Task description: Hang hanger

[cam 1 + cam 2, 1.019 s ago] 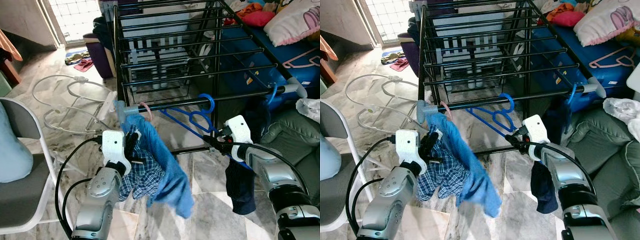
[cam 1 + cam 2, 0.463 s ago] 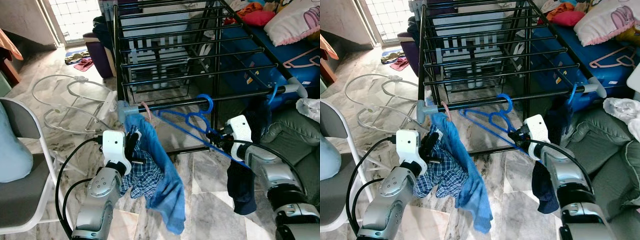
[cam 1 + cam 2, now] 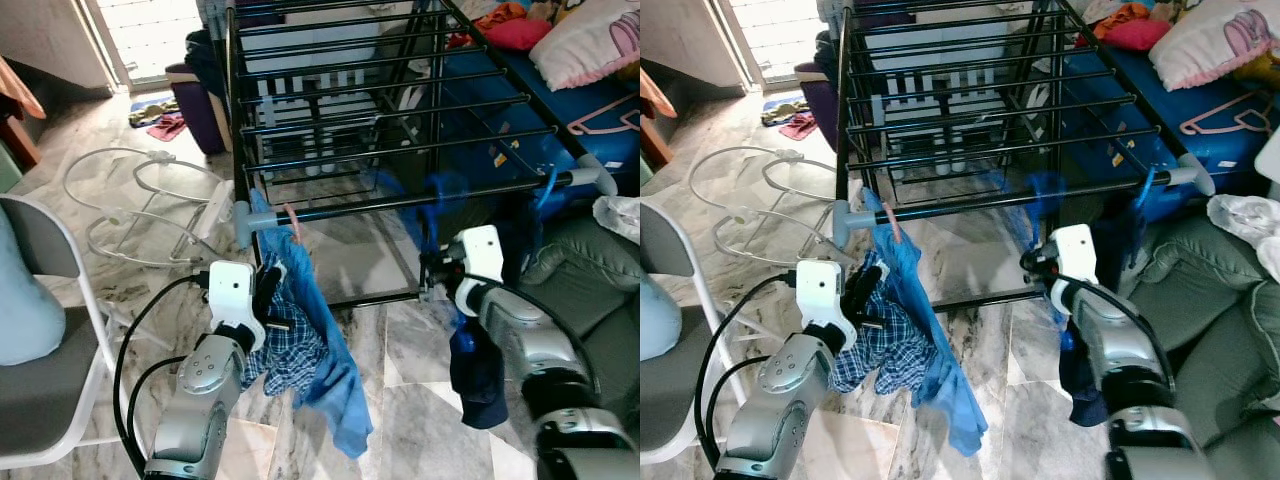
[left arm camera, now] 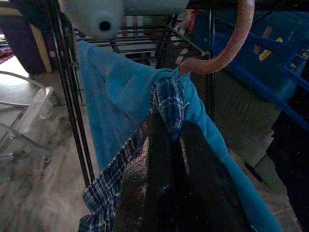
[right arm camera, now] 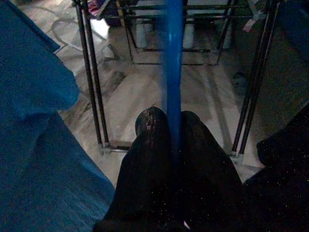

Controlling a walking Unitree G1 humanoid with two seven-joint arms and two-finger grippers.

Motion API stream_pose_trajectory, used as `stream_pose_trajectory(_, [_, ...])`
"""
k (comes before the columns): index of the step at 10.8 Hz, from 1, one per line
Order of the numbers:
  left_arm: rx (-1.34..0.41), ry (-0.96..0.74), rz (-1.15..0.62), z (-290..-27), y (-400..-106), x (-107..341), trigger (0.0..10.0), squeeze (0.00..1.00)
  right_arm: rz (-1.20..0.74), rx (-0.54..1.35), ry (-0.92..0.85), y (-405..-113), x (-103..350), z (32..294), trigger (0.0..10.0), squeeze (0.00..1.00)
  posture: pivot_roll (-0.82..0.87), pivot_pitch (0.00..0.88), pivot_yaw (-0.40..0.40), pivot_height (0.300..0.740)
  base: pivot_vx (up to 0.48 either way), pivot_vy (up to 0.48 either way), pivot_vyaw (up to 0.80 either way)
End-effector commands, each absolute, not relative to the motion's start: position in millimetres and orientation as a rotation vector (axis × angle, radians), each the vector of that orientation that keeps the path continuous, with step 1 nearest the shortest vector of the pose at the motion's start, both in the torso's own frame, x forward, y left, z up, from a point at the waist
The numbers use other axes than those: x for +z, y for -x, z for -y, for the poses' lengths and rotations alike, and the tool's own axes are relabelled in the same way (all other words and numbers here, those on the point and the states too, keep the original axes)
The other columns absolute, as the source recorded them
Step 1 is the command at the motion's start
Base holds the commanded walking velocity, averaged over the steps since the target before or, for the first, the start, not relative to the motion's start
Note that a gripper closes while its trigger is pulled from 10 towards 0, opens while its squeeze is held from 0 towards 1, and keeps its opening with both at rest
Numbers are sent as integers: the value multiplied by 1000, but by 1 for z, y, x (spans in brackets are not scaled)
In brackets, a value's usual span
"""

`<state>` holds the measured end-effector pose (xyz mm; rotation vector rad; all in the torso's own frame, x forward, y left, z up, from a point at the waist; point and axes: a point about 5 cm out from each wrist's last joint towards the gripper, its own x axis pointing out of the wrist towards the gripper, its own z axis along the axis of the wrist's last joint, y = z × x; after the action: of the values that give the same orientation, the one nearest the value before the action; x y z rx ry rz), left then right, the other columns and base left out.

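Observation:
A black drying rack [image 3: 400, 203] stands in front of me. A pink hanger's hook [image 4: 231, 43] sits over the rack's front rail, carrying a blue shirt [image 3: 320, 330] with plaid cloth inside. My left gripper [image 3: 268, 290] is just below that rail, shut on the bunched cloth at the hanger's neck [image 4: 169, 104]. My right gripper [image 3: 432, 268] is shut on a blue hanger [image 5: 173, 58], which stands upright and motion-blurred against the front rail [image 3: 435, 200]. A dark garment [image 3: 478, 375] hangs below my right forearm.
A white folding chair [image 3: 60, 300] stands at the left, with white wire frames [image 3: 130, 200] on the marble floor behind it. A grey sofa [image 3: 590, 270] and a blue mattress with pillows [image 3: 600, 40] fill the right side. A second blue hook [image 3: 545, 185] hangs near the rail's right end.
My right gripper has swung the blue hanger from lying slanted to the left up to a steep, upright stance at the rail. The left gripper has barely moved; the shirt hangs lower.

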<state>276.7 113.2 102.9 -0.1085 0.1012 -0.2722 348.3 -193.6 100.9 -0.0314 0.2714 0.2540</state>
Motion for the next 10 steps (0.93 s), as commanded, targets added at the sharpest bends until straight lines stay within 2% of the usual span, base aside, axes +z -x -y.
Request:
stream_pose_trajectory(1, [-276, 91, -104, -113, -278, 103, 10000, 0, -218, 245, 7, -352, 113, 186, 0, 0, -172, 56, 58, 740, 0, 0, 0])
stream_pose_trajectory(3, [-275, 88, -105, -114, -278, 103, 10000, 0, -191, 265, 39, -349, 113, 173, 0, 0, -173, 54, 61, 740, 0, 0, 0])
stream_pose_trajectory(6, [-271, 81, -89, -114, -279, 106, 10000, 0, -176, 240, 63, -344, 115, 173, 0, 0, -173, 54, 61, 740, 0, 0, 0])
stream_pose_trajectory(7, [-254, 72, -62, -115, -279, 108, 10000, 0, -144, 227, 88, -340, 119, 173, 10000, 0, -175, 56, 55, 740, 0, 0, 0])
stream_pose_trajectory(10, [-202, 44, -48, -120, -274, 110, 10000, 0, -145, 199, 78, -316, 111, 172, 10000, 0, -173, 64, 52, 740, 0, 0, 0])
